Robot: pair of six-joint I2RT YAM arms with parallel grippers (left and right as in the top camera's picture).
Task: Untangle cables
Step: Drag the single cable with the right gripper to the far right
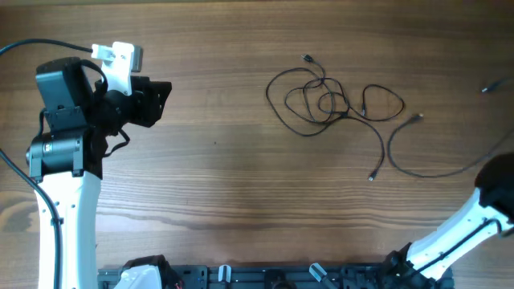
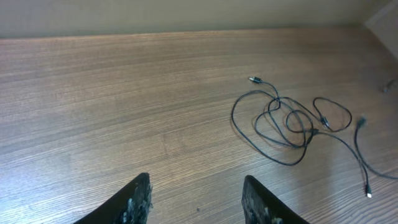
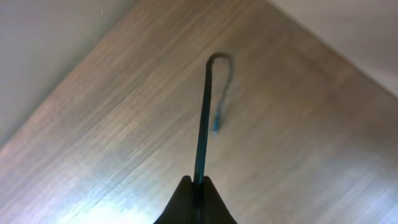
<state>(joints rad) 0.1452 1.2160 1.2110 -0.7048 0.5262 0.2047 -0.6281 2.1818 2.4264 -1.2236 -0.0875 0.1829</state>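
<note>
The tangle of thin black cables lies on the wooden counter in the upper middle-right of the overhead view, as several overlapping loops with small plugs at the loose ends. One long line curves out of the lower right of the tangle toward the right edge of the frame.

The left hand is at the upper left of the overhead view, well apart from the tangle. Its fingers are spread with nothing between them, and the bundle shows in the right half of its wrist view.

The right hand is pressed together, pinching a single thin black strand. This strand rises up the frame, hooks over and ends in a blurred bluish plug.
</note>
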